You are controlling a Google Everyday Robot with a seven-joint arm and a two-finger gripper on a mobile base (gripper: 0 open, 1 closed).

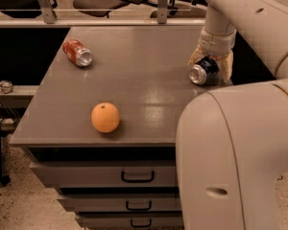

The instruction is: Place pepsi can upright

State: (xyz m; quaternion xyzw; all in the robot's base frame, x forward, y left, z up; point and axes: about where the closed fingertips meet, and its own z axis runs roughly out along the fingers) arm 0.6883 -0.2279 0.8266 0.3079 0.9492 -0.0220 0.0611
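The pepsi can [200, 73], dark blue with a silver end facing the camera, lies on its side at the right side of the grey cabinet top [134, 56]. My gripper [210, 69] comes down from above and is closing around the can with its two tan fingers [197, 55], one on each side. The can rests on the surface, still tilted on its side. My arm's large pale link fills the lower right and hides the cabinet's right front corner.
A red-orange can [78, 52] lies on its side at the back left of the top. An orange [105, 117] sits near the front edge. Drawers [137, 176] are below. Chairs and a rail stand behind the cabinet.
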